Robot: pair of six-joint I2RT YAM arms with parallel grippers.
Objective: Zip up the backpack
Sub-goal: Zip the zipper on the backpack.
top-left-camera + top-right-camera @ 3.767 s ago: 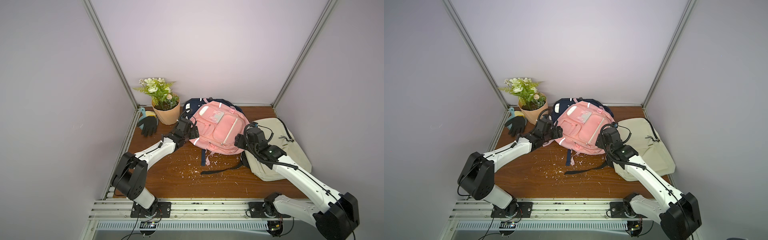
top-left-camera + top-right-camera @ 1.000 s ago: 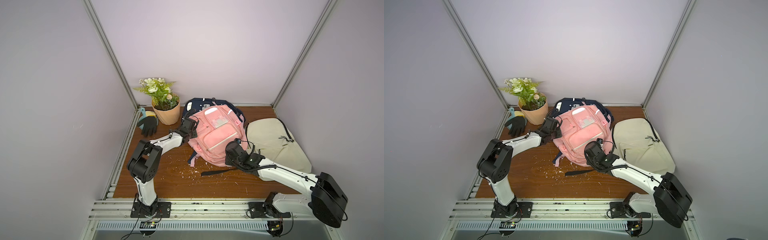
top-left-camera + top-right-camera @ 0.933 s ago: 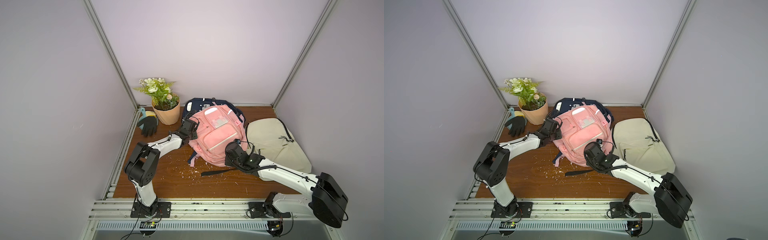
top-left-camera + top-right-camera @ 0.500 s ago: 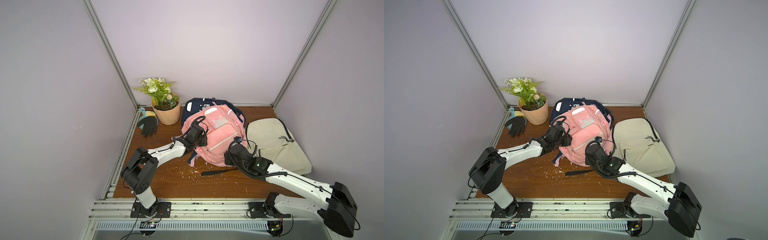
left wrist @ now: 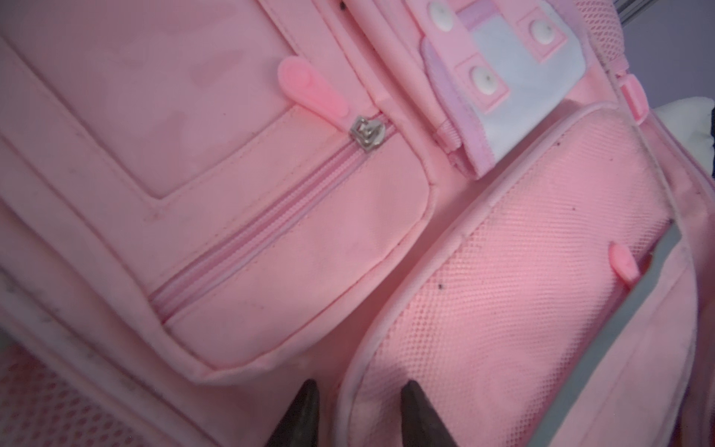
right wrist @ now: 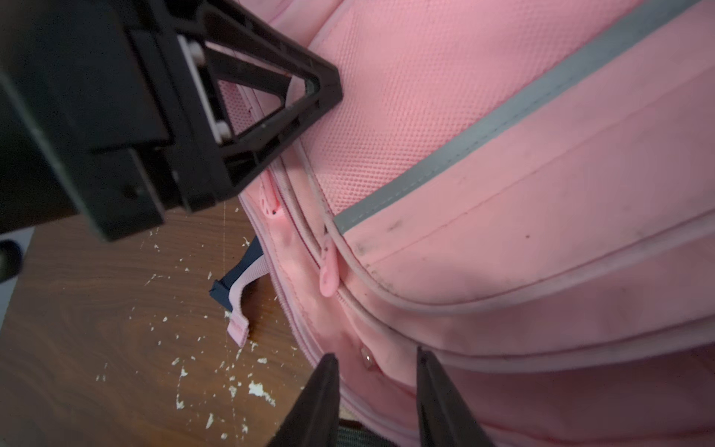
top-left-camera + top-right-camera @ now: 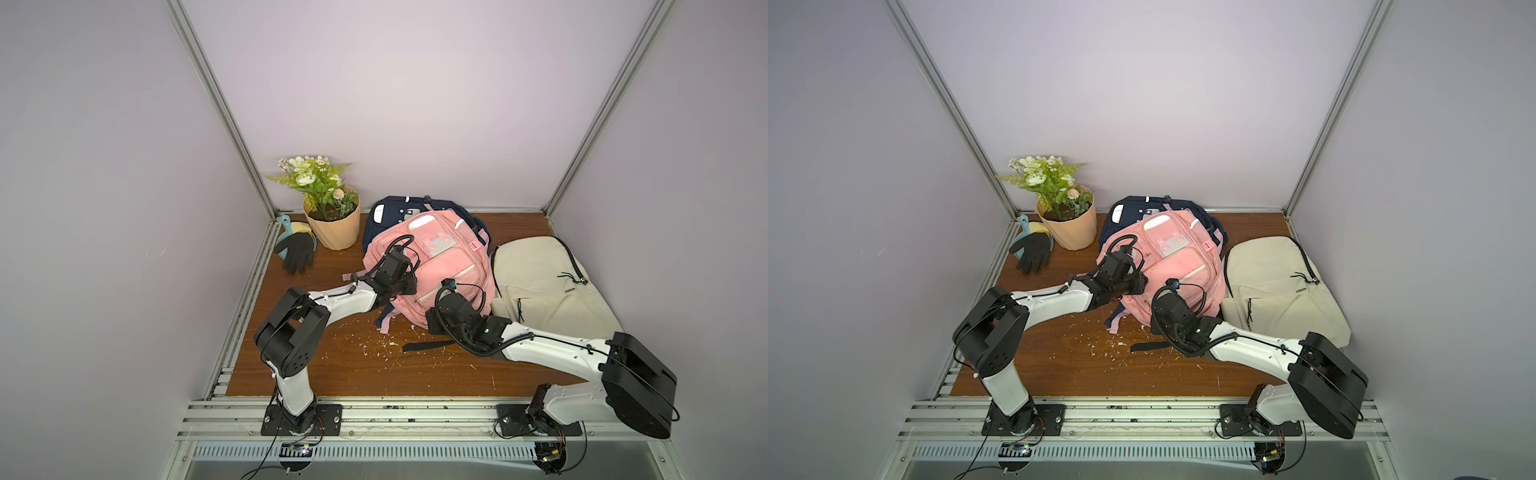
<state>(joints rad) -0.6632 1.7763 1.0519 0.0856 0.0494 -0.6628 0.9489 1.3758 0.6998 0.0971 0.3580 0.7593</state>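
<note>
Straddling a zipper seam at the near edge of the pink backpack (image 7: 451, 266), the right gripper (image 6: 375, 387) has its jaws apart. A small metal piece (image 6: 365, 358) on the fabric sits just ahead of the tips, in line with the gap. Farther ahead along that seam a pink pull tab (image 6: 329, 276) lies flat against the bag. Off to one side of this claw the wooden table (image 7: 332, 365) is strewn with white flecks (image 7: 382, 345), and a black strap (image 7: 428, 345) lies just beside its wrist.

Beyond the right claw, the left gripper (image 5: 361, 410) rests against the backpack's side. Its jaws also stand apart, with the piped edge of a mesh pocket (image 5: 503, 290) between the tips. Ahead of it a front-pocket zipper (image 5: 251, 232) runs closed up to a silver slider (image 5: 365, 133).

Past the left claw a navy backpack (image 7: 392, 208) lies partly under the pink one, and a cream backpack (image 7: 540, 286) lies beside the right arm. Farthest off stand a flower pot (image 7: 334, 230) and a black glove (image 7: 297, 251).
</note>
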